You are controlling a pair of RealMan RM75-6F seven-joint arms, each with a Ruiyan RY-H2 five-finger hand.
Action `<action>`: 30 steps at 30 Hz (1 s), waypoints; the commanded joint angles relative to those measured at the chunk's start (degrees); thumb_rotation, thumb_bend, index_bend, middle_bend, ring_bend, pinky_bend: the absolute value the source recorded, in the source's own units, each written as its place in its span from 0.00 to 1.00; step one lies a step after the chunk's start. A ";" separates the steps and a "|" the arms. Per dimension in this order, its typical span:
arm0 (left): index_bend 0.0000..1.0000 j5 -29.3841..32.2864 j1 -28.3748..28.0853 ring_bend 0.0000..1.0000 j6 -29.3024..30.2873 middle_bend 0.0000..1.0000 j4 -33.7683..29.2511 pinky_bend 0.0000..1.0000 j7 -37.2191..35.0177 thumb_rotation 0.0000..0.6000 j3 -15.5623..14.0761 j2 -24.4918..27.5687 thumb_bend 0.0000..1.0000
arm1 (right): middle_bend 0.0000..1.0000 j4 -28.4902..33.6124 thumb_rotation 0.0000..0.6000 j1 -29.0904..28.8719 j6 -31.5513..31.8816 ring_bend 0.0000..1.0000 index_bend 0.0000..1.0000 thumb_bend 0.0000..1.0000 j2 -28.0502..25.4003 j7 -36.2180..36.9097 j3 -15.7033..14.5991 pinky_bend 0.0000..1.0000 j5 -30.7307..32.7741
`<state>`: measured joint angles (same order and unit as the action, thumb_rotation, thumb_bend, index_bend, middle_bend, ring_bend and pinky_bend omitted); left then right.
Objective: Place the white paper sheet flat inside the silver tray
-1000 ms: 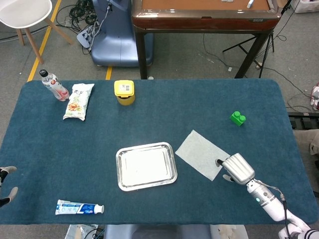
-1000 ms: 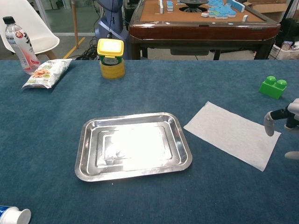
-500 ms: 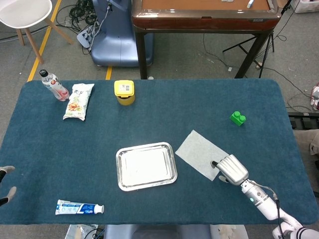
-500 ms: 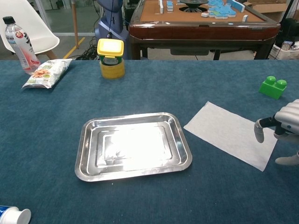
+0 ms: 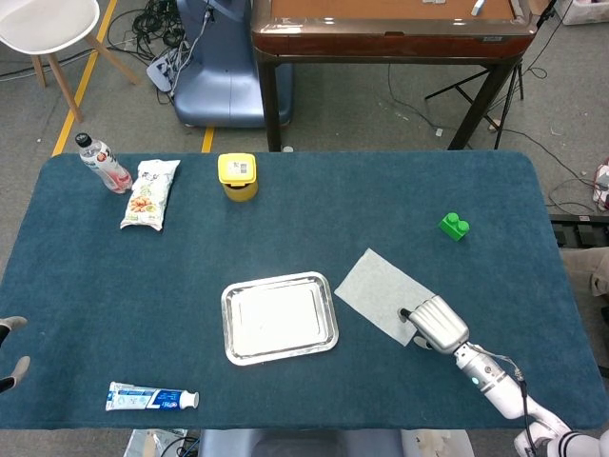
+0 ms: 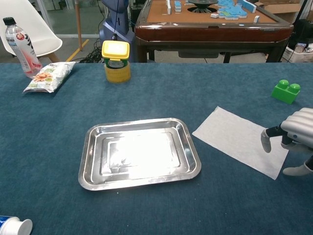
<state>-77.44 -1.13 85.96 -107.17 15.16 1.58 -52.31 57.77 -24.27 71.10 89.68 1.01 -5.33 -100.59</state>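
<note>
White paper sheet (image 6: 239, 141) lies flat on table (image 5: 285, 228), just right of silver tray (image 6: 88, 166); right hand (image 5: 435, 324) over sheet's near-right corner, fingers curled, grip unclear; left hand (image 5: 9, 352) at near-left edge, fingers apart.

Right hand (image 6: 296, 139): cut by right picture edge in chest view; palm side hidden. Hand covers near-right corner of white paper sheet (image 5: 381, 288) in head view; contact with sheet cannot be told.

Left hand (image 5: 11, 350): only fingertips show at left picture edge in head view; hold cannot be told.

Toothpaste tube (image 6: 13, 227): cut by bottom-left picture corner in chest view; print too small to read in head view.

Labels on bottle (image 5: 103, 164) and snack bag (image 5: 150, 193), far-left corner of table: unreadable.
</note>
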 commanded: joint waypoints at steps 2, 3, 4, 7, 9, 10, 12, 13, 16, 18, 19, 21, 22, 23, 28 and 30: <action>0.30 0.13 0.01 0.29 -0.05 0.35 0.05 0.51 -0.05 1.00 0.05 0.05 0.29 | 1.00 -0.52 1.00 -0.21 -0.31 1.00 0.50 0.00 0.54 0.19 -0.06 1.00 0.25; 0.30 0.13 0.01 0.29 -0.03 0.35 0.05 0.51 -0.08 1.00 0.07 0.07 0.29 | 1.00 -0.68 1.00 -0.27 -0.38 1.00 0.50 0.00 0.70 0.23 -0.05 1.00 0.32; 0.30 0.08 0.02 0.29 0.04 0.35 0.03 0.51 -0.10 1.00 0.09 0.10 0.29 | 1.00 -0.87 1.00 -0.35 -0.45 1.00 0.50 0.00 0.88 0.28 -0.04 1.00 0.40; 0.30 -0.06 0.08 0.29 0.20 0.35 -0.04 0.51 -0.12 1.00 0.10 0.16 0.29 | 1.00 -1.35 1.00 -0.52 -0.56 1.00 0.50 0.00 1.35 0.35 0.05 1.00 0.64; 0.30 -0.02 0.11 0.29 0.23 0.35 -0.05 0.51 -0.12 1.00 0.12 0.20 0.29 | 1.00 -1.58 1.00 -0.62 -0.72 1.00 0.50 0.00 1.56 0.49 0.16 1.00 0.94; 0.30 0.03 0.12 0.29 0.23 0.35 -0.04 0.51 -0.13 1.00 0.14 0.22 0.29 | 1.00 -1.70 1.00 -0.66 -0.74 1.00 0.50 0.00 1.67 0.50 0.23 1.00 1.06; 0.30 0.01 0.13 0.29 0.25 0.35 -0.04 0.51 -0.11 1.00 0.14 0.24 0.29 | 1.00 -1.87 1.00 -0.71 -0.72 1.00 0.50 0.00 1.87 0.59 0.32 1.00 1.25; 0.30 -0.03 0.13 0.29 0.23 0.35 -0.06 0.51 -0.13 1.00 0.13 0.24 0.29 | 1.00 -1.95 1.00 -0.74 -0.62 1.00 0.50 0.00 2.00 0.67 0.37 1.00 1.32; 0.30 -0.08 0.12 0.29 0.17 0.35 -0.07 0.51 -0.11 1.00 0.11 0.24 0.29 | 1.00 -2.11 1.00 -0.81 -0.31 1.00 0.50 0.00 2.27 0.80 0.53 1.00 1.48; 0.30 -0.10 0.12 0.29 0.19 0.35 -0.09 0.51 -0.09 1.00 0.11 0.23 0.29 | 1.00 -2.19 1.00 -0.89 -0.13 1.00 0.50 0.00 2.44 0.83 0.67 1.00 1.57; 0.30 -0.13 0.14 0.29 0.21 0.35 -0.11 0.51 -0.07 1.00 0.10 0.24 0.29 | 1.00 -2.24 1.00 -0.95 -0.04 1.00 0.50 0.00 2.54 0.86 0.77 1.00 1.66; 0.30 -0.16 0.14 0.29 0.22 0.35 -0.13 0.51 -0.07 1.00 0.10 0.23 0.29 | 1.00 -2.36 1.00 -1.07 0.07 1.00 0.50 0.00 2.75 0.95 0.96 1.00 1.83; 0.30 -0.16 0.14 0.29 0.21 0.35 -0.13 0.51 -0.07 1.00 0.10 0.22 0.29 | 1.00 -2.41 1.00 -1.12 0.15 1.00 0.50 0.00 2.84 1.00 1.06 1.00 1.91; 0.30 -0.15 0.14 0.29 0.20 0.35 -0.11 0.51 -0.06 1.00 0.10 0.23 0.29 | 1.00 -2.46 1.00 -1.15 0.27 1.00 0.50 0.00 2.94 1.06 1.14 1.00 1.96; 0.30 -0.13 0.13 0.29 0.15 0.35 -0.10 0.51 -0.08 1.00 0.12 0.23 0.29 | 1.00 -2.62 1.00 -1.38 0.49 1.00 0.50 0.00 3.28 1.47 1.27 1.00 2.12; 0.30 -0.16 0.14 0.29 0.20 0.35 -0.11 0.51 -0.11 1.00 0.13 0.24 0.29 | 1.00 -2.50 1.00 -1.44 0.39 1.00 0.50 0.00 3.31 1.77 1.25 1.00 2.25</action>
<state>-77.61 -0.98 86.16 -107.29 15.05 1.72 -52.07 55.25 -25.68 71.53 92.98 2.73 -4.07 -98.38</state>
